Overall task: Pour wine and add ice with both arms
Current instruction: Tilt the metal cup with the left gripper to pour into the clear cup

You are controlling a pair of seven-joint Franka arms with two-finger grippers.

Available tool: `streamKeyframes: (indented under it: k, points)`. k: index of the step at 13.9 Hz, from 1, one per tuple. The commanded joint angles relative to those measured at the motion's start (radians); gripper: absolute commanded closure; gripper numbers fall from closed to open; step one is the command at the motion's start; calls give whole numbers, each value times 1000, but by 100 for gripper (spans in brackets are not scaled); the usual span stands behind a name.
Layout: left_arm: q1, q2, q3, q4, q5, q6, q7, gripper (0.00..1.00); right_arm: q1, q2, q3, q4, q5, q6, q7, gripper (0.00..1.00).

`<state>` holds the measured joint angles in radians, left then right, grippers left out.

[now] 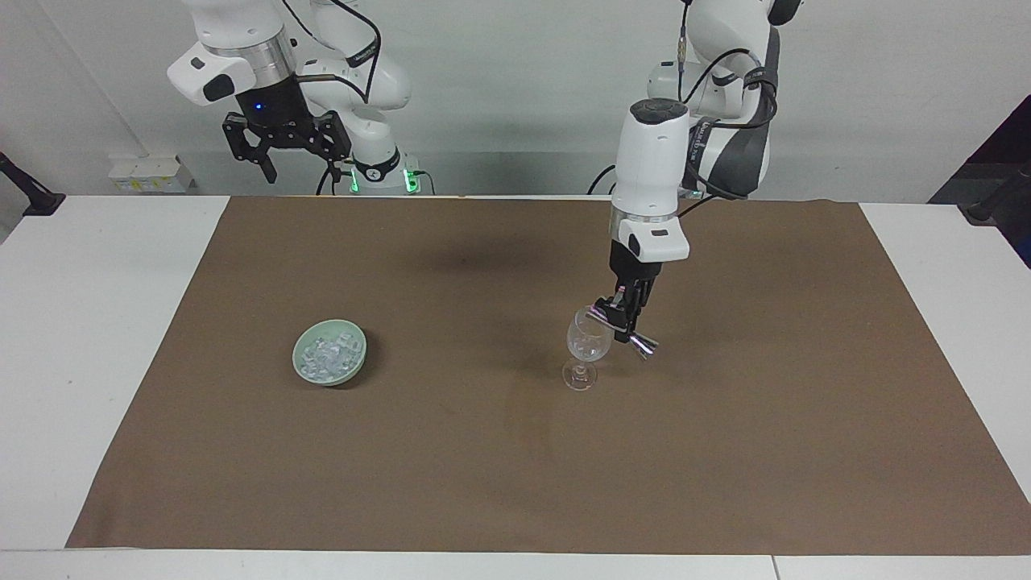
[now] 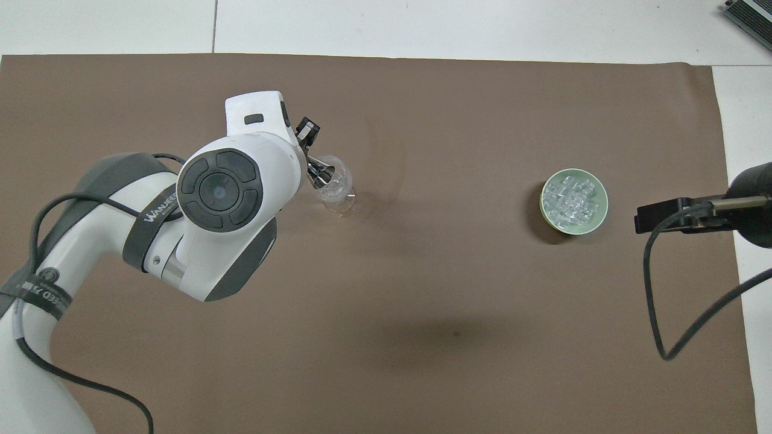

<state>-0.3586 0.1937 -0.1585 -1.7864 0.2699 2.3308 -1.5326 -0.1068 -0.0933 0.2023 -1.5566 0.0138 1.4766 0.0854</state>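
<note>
A clear stemmed glass (image 1: 586, 342) stands upright on the brown mat, toward the left arm's end; it also shows in the overhead view (image 2: 336, 190). My left gripper (image 1: 627, 316) is shut on a small metal jigger (image 1: 636, 340), held tilted with one end at the glass's rim. In the overhead view the jigger (image 2: 318, 173) shows just past the left arm's wrist. The ice (image 1: 326, 353) fills a pale green bowl (image 1: 295, 354) toward the right arm's end, also in the overhead view (image 2: 573, 199). My right gripper (image 1: 300, 171) waits open, high near its base.
The brown mat (image 1: 499, 483) covers most of the white table (image 1: 97, 338). The green bowl's rim (image 2: 543, 202) lies beside the right gripper's black body (image 2: 657, 217) in the overhead view. A black cable (image 2: 648, 289) hangs from the right arm.
</note>
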Motion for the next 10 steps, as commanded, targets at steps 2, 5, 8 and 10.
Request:
streamKeyframes:
  k: [2,5,8,10]
  points:
    - [-20,-8,17,13,29,-30,-14,100,-21,-5,9,-3,20,1,-21,0]
    - [-28,-7,17,29,29,-47,-15,100,-22,-5,9,-3,20,1,-21,0]
    - [-33,-7,16,29,52,-51,-14,100,-21,-5,9,-3,20,1,-21,0]
    - [-33,-5,17,32,58,-50,-14,100,-21,-5,9,-3,20,1,-21,0]
